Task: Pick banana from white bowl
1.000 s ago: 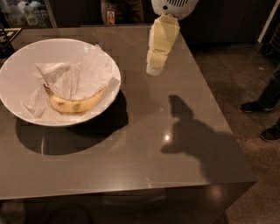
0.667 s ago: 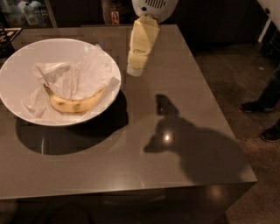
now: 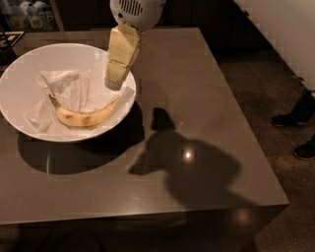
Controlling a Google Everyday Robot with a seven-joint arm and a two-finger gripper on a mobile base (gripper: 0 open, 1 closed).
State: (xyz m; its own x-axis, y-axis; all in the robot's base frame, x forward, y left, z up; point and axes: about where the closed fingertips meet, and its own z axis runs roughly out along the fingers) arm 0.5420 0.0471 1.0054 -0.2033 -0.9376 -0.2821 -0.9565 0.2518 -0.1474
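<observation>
Gripper: the cream-coloured gripper [image 3: 114, 81] hangs tilted from the round pale wrist housing [image 3: 136, 11] at the top edge, its tip over the right part of the bowl, just inside the rim.
Gripper state: fully open; it holds nothing that can be seen.
Banana: the banana [image 3: 86, 117] lies on its side in the lower middle of the bowl, curved upward at both ends, yellow with brown specks, its dark stem end to the left.
Banana relative to gripper: it lies below and left of the gripper tip; its right end is the part nearest the tip, and a small gap shows between them.
White bowl: the white bowl [image 3: 22, 69] stands on the left part of the bench, wide and shallow.
Paper: crumpled white paper [image 3: 69, 88] lines the bowl under and behind the banana, and the gripper tip appears in front of its right fold.
Bench: the grey-brown bench [image 3: 197, 83] carries the bowl and a dark arm shadow [image 3: 192, 170] to the right of it.
Floor: dark shoes [image 3: 290, 118] at the right edge.
</observation>
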